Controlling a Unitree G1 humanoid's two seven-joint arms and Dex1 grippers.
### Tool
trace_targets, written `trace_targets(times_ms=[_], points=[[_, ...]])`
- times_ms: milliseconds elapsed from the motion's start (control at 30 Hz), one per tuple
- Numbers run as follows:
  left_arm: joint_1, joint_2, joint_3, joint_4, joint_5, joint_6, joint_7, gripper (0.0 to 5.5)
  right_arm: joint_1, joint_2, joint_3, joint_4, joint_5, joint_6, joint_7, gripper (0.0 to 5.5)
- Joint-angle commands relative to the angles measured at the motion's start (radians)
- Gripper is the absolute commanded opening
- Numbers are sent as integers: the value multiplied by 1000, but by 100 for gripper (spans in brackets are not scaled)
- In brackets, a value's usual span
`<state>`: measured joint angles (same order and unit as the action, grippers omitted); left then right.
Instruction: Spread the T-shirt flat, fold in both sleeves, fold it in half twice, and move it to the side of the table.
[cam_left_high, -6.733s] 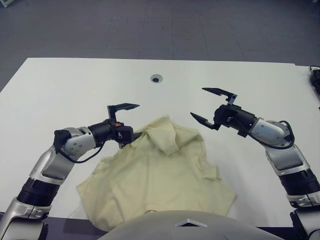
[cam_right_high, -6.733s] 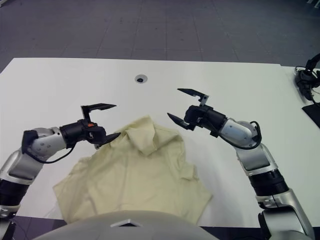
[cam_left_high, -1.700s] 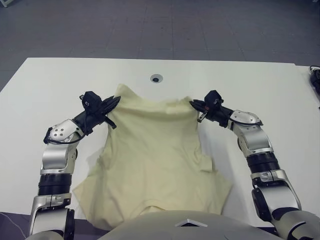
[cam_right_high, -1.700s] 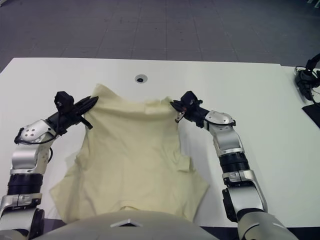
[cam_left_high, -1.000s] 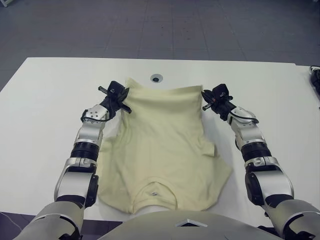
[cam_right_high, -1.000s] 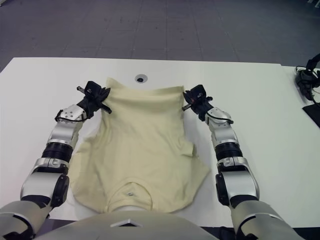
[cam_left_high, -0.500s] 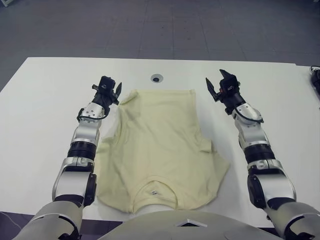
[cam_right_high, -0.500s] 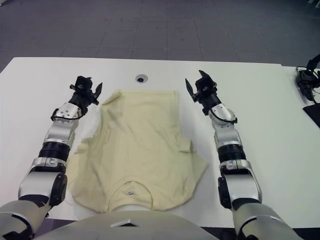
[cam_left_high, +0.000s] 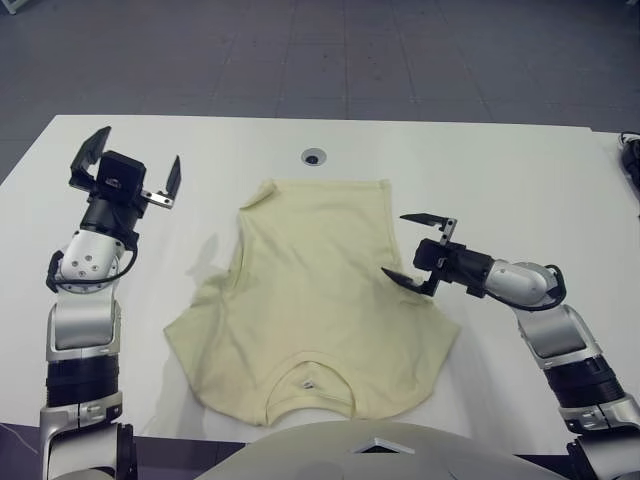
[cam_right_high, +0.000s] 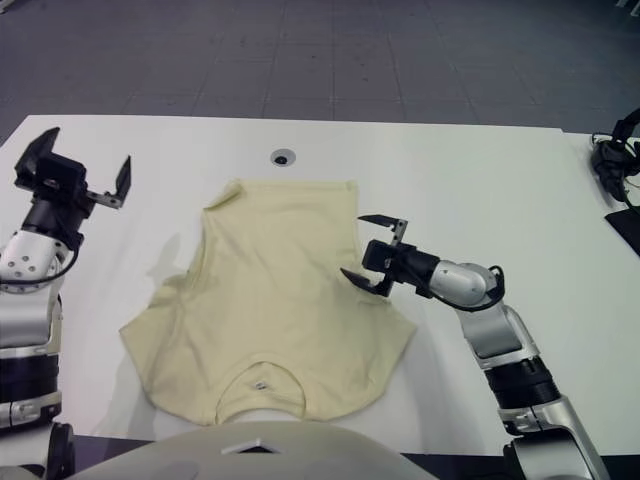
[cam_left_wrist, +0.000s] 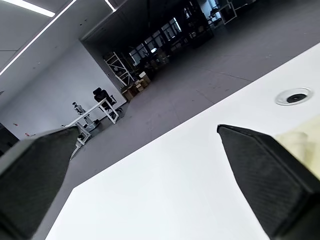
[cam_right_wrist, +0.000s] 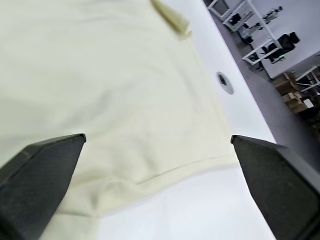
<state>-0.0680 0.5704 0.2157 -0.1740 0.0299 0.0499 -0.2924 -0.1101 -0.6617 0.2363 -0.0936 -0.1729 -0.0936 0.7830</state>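
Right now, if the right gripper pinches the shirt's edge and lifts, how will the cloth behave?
Probably floppy: the shirt lies flat with soft wrinkles and a curled corner, so a pinch by the right gripper should lift only that part, with the rest dragging. It is likely light, since it looks like thin cloth. It may slide easily on the smooth table.

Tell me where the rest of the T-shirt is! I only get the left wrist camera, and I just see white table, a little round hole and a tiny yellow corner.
Observer: The T-shirt lies spread on the table, collar nearest the robot, hem toward the far edge.
Operator: Where's my hand next to it?
Observer: The left gripper is open, off to the shirt's left and apart from the cloth.
Operator: And the other hand?
Observer: The right gripper is open at the shirt's right sleeve, its lower finger over the cloth.
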Motion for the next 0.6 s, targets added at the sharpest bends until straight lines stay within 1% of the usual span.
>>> trace_targets(times_ms=[33, 167, 267, 433, 600], points=[[40, 5, -45, -88, 35, 9, -26, 538, -34, -43, 31, 63, -47, -2, 40, 540], [39, 3, -55, -77, 53, 11, -21, 538, -32, -106, 36, 116, -103, -36, 50, 540], [54, 1, -53, -93, 64, 10, -20, 538, -7, -156, 16, 138, -123, -70, 29, 540], [84, 2, -60, -136, 81, 5, -29, 538, 127, -229, -52, 63, -85, -73, 23, 540], [113, -2, -66, -165, 96, 6, -25, 538, 241, -251, -107, -18, -56, -61, 4, 540]])
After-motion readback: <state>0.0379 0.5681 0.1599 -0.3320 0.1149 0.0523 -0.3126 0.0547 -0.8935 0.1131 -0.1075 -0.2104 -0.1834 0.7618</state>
